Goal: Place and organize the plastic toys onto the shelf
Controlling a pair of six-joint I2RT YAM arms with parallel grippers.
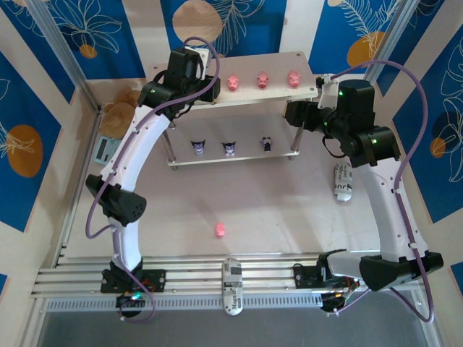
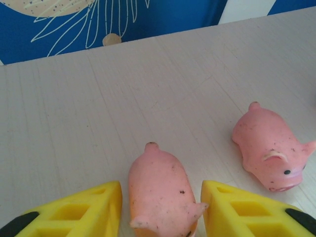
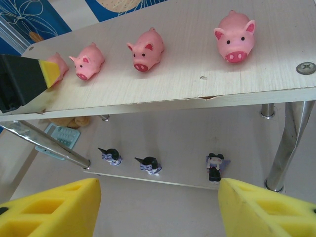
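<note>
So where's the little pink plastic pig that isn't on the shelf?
In the top view, the pink plastic pig lies on the white table, in front of the two-tier wooden shelf, between both arms.

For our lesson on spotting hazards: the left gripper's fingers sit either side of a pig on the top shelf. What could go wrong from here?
1. The left gripper flanks the pig closely, so lifting away could snag and tip it.
2. A neighbouring pig stands just beside it. A sideways swing could knock that one along the shelf board.
</note>
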